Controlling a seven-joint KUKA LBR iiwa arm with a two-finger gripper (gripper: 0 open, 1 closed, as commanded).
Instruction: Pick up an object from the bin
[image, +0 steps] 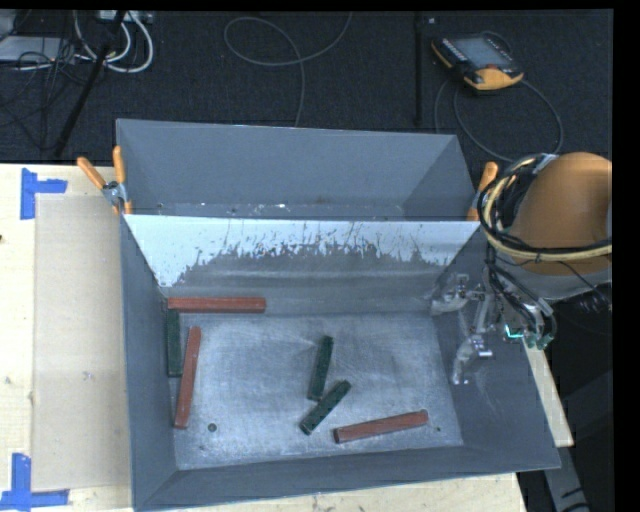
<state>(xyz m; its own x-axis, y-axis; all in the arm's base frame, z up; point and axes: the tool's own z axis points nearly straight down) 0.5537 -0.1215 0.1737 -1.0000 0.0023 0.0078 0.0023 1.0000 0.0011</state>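
My gripper (468, 345) hangs over the right edge of the bin floor, close to the right wall, and touches no loose thing. The nearest thing is a red-brown bar (380, 427) lying flat by the front wall, below and left of the gripper. Further left, a dark green bar (325, 406) lies slanted. A second dark green bar (320, 366) stands almost upright in the view just above it, and their ends nearly meet.
On the left side lie a red-brown bar (216, 304) along the back of the floor, a dark green bar (173, 345) and a red-brown bar (187, 377) side by side near the left wall. The sloped bin walls rise close to the gripper's right.
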